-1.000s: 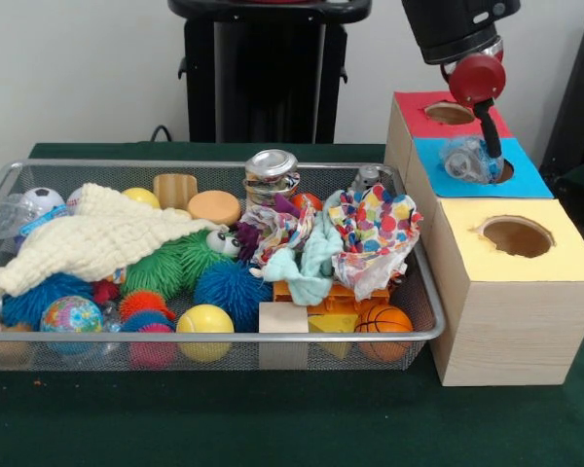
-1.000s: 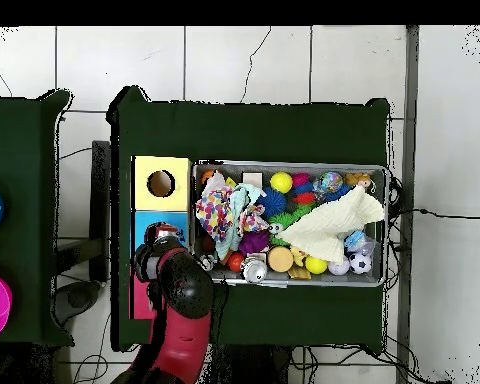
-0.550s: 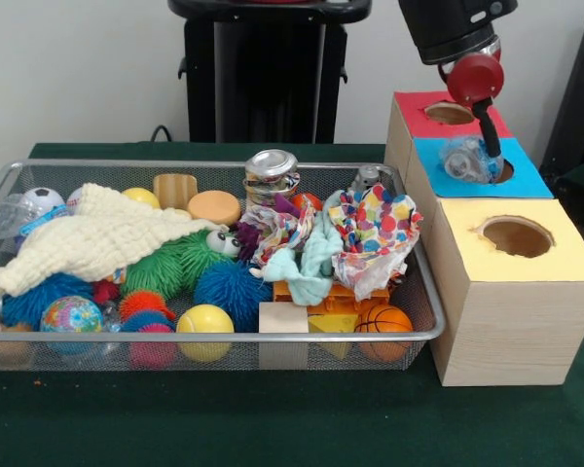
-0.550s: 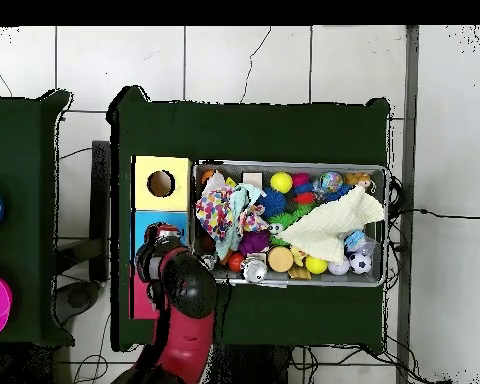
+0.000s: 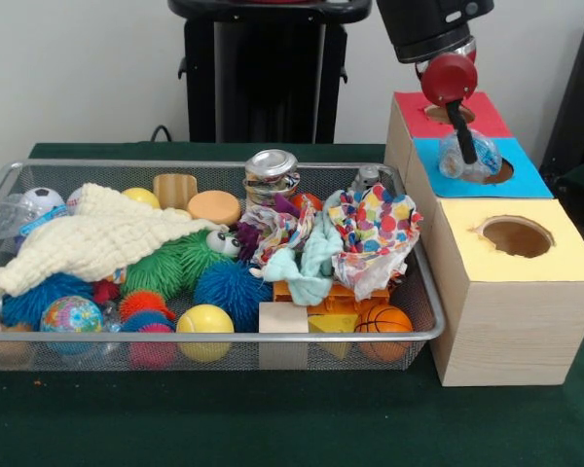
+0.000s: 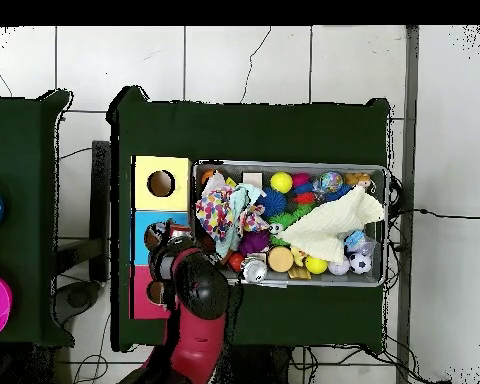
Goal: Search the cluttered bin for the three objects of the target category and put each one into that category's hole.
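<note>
A crumpled clear plastic piece (image 5: 479, 156) lies over the hole of the blue box (image 5: 530, 181), not dropped through. My gripper (image 5: 462, 156) hangs in front of its left part, below the red wrist knob (image 5: 450, 78), and looks open, with no hold on the plastic. From overhead the gripper (image 6: 170, 236) sits above the blue box (image 6: 141, 236), between the yellow box (image 6: 144, 203) and the red box (image 6: 140, 303). The wire bin (image 5: 273, 337) holds balls, spiky toys, cloths, a can and blocks.
The yellow box (image 5: 565, 261) with its round hole (image 5: 517, 236) stands nearest the table's front; the red box (image 5: 417, 121) is farthest back. A cream cloth (image 5: 88, 248) covers the bin's left part. A metal can (image 5: 272, 173) stands at the bin's far wall.
The gripper has shifted left toward the bin side of the boxes. The clear plastic piece has stayed on the blue box's hole.
</note>
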Controlling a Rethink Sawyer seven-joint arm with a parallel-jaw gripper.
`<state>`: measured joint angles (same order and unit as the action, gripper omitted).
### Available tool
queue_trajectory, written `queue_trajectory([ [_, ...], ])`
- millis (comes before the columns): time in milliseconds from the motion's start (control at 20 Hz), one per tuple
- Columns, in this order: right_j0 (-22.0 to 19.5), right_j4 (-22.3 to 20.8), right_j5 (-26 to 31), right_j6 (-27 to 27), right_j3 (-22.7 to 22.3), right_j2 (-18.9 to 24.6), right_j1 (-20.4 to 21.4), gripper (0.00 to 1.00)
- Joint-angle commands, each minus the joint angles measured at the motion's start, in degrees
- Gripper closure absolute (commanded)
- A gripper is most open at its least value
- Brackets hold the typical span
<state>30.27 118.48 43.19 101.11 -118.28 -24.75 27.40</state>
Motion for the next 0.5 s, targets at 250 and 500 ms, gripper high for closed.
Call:
queue_trajectory([
  [250, -4.73, 0.57, -2.56, -18.23, 1.1, -0.07, -6.25, 0.0],
  [500, -5.01, -0.25, -2.41, -17.19, 0.74, -0.67, -6.19, 0.0],
])
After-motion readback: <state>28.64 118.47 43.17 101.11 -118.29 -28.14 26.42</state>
